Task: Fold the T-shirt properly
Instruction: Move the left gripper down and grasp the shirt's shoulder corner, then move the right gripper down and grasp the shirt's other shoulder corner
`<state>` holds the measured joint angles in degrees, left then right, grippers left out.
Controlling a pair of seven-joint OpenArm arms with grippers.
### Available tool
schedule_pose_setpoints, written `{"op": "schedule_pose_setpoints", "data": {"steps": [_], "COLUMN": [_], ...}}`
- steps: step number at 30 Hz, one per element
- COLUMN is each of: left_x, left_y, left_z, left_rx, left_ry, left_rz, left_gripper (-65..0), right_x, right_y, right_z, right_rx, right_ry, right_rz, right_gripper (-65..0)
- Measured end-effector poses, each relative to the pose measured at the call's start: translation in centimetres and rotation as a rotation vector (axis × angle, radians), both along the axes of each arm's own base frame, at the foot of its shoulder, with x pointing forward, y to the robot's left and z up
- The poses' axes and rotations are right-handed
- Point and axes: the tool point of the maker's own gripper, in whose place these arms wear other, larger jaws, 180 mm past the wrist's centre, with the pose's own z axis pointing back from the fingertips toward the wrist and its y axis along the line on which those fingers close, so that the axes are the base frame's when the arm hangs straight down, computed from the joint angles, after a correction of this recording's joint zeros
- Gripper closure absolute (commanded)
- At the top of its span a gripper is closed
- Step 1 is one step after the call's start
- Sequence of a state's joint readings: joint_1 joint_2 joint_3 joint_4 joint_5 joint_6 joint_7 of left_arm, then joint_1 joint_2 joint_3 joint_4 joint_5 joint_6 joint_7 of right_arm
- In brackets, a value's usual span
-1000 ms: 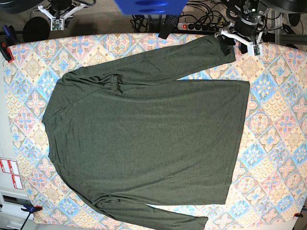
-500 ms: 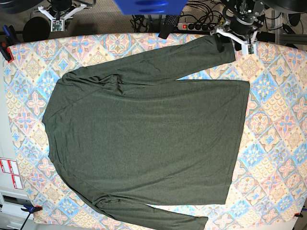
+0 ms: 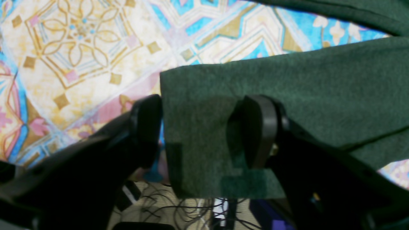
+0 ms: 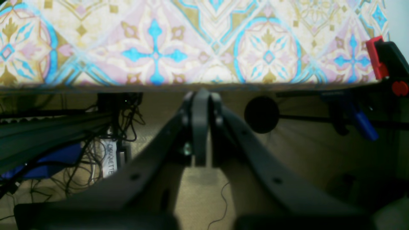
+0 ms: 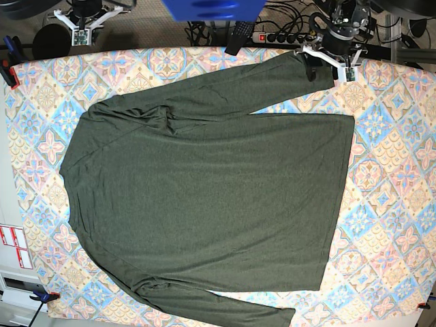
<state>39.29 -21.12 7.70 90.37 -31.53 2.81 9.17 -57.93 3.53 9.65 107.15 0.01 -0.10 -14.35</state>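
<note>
The dark olive-green T-shirt (image 5: 204, 197) lies flat across the patterned table (image 5: 392, 163), with one long sleeve running along the far edge and the other along the near edge. My left gripper (image 5: 325, 57) is at the far sleeve's cuff. In the left wrist view it (image 3: 201, 110) is open, with one finger on each side of the cuff (image 3: 287, 83), which hangs over the table's edge. My right gripper (image 4: 200, 95) is shut and empty, just off the table's edge; in the base view it (image 5: 82, 28) sits beyond the far left corner.
Red clamps (image 4: 377, 57) (image 5: 8, 71) grip the cloth at the table's corner. A power strip (image 5: 279, 37) and cables lie beyond the far edge, next to a blue object (image 5: 211, 8). Patterned cloth shows to the right of the shirt's hem.
My left gripper has moved left along the far edge, from beside the cuff to over it. The shirt and the right arm have not moved.
</note>
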Motion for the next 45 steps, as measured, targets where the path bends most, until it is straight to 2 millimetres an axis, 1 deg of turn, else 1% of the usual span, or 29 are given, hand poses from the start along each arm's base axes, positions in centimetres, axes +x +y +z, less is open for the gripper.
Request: {"op": "schedule_pose_setpoints", "data": {"steps": [2,3,4,7,9,12,15,18,22,27,30,32,35,36,40,43,45], "left_x": [-0.2,-0.2,-0.2,-0.3,-0.3,-0.3,-0.3,-0.3,-0.3,-0.3,-0.3,-0.3,-0.4,-0.4,-0.4,-0.3,-0.3], "left_y": [-1.0,-1.1,-1.1,-1.2,-1.2,-1.2,-1.1,-1.1,-1.1,-1.1,-1.1,-1.1,-1.0,-0.7,-0.4,-0.4,-0.4], "left_z": [-0.1,-0.1,-0.1,-0.2,-0.2,-0.2,-0.2,-0.2,-0.2,-0.2,-0.2,-0.2,-0.2,-0.1,-0.1,-0.1,-0.1], "left_rx": [-0.026,-0.028,-0.029,-0.033,-0.033,-0.035,-0.035,-0.035,-0.035,-0.034,-0.034,-0.034,-0.032,-0.024,-0.018,-0.017,-0.017], "left_ry": [0.007,0.007,0.007,0.010,0.010,0.012,0.014,0.014,0.014,0.014,0.013,0.014,0.016,0.016,0.018,0.018,0.018], "left_rz": [-0.023,-0.024,-0.024,-0.025,-0.025,-0.022,-0.022,-0.022,-0.026,-0.027,-0.026,-0.026,-0.028,-0.034,-0.046,-0.047,-0.048], "left_gripper": [-20.5,-15.8,-12.8,-9.6,-7.3,0.0,0.0,0.0,0.0,0.0,0.0,0.0,0.0,0.0,0.0,0.0,0.0], "right_x": [0.0,0.0,0.0,0.0,0.4,1.3,2.0,3.3,4.5,7.0,7.8,8.8,11.1,11.7,13.4,15.1,15.9], "right_y": [0.0,0.0,0.0,0.0,0.1,0.2,0.7,1.8,3.3,4.9,5.8,5.9,5.7,5.6,5.5,5.4,5.3], "right_z": [0.0,0.0,0.0,0.0,0.4,1.2,1.1,1.1,1.0,1.3,0.8,0.4,0.6,0.7,0.7,1.1,1.4], "right_rx": [0.000,0.000,0.000,0.000,-0.002,-0.004,0.007,0.033,0.064,0.097,0.121,0.126,0.124,0.124,0.125,0.126,0.124], "right_ry": [0.002,0.002,0.001,0.001,-0.010,-0.045,-0.054,-0.088,-0.107,-0.168,-0.140,-0.119,-0.126,-0.126,-0.109,-0.123,-0.127], "right_rz": [0.000,-0.001,0.000,0.000,0.002,0.012,0.015,0.038,0.055,0.082,0.086,0.077,0.066,0.065,0.052,0.045,0.042], "right_gripper": [0.0,0.0,0.0,0.0,0.0,0.0,0.0,-0.2,-5.5,-12.8,-15.5,-17.0,-18.5,-18.6,-18.8,-18.9,-18.9]}}
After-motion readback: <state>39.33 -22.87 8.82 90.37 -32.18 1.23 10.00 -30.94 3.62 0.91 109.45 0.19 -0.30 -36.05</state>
